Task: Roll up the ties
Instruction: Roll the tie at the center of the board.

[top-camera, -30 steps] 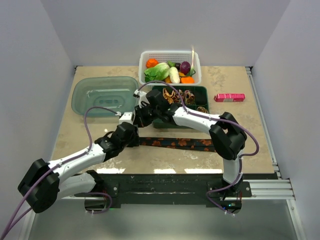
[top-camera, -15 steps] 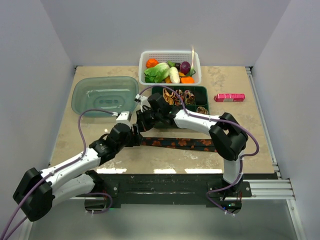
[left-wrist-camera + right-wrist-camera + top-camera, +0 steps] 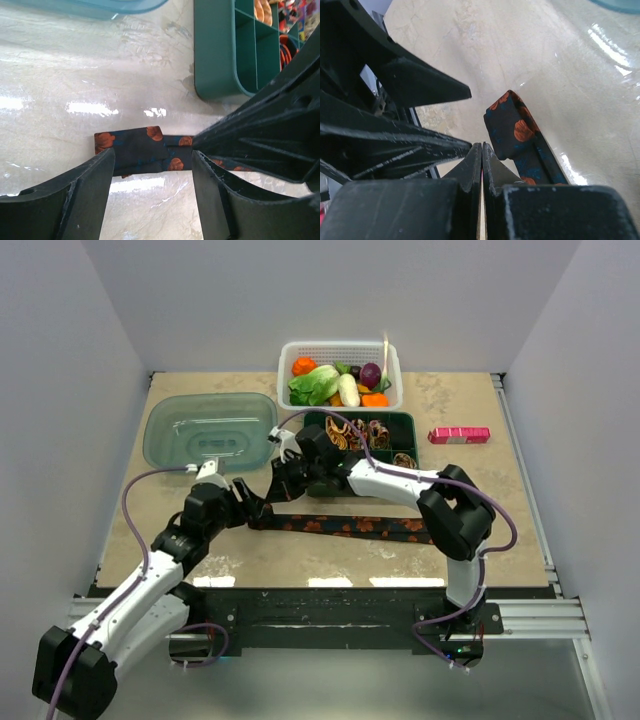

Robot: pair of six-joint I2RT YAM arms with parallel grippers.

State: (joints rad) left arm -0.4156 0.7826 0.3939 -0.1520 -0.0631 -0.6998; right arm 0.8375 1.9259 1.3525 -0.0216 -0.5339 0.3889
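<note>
A long, narrow black fabric necktie with orange-red spots (image 3: pixel 345 526) lies flat along the near part of the marbled beige worktop (image 3: pixel 480 500), running left to right in front of the dark green compartment tray (image 3: pixel 414 430). Several small tan, brown and orange rolled ties (image 3: pixel 355 432) already sit in that tray's cells, so part of the job looks done.

The black tie is barely begun. In the left wrist view its left end (image 3: pixel 137 152) is folded back on itself once, into a short flat flap, not a coil. The rest of its length stretches out unrolled toward the right.

The left claw (image 3: pixel 152 152) stands well open, one finger on each side of the folded end, and grips nothing. The right claw (image 3: pixel 481 145) is fully closed and empty. Its tip hovers well above the worktop, near the flap (image 3: pixel 512 132), and does not press the cloth.

As I judge it, what is left is nearly the whole roll: turning the flap over and over along the tie into a tight spiral, then setting it in a free cell of the tray.
</note>
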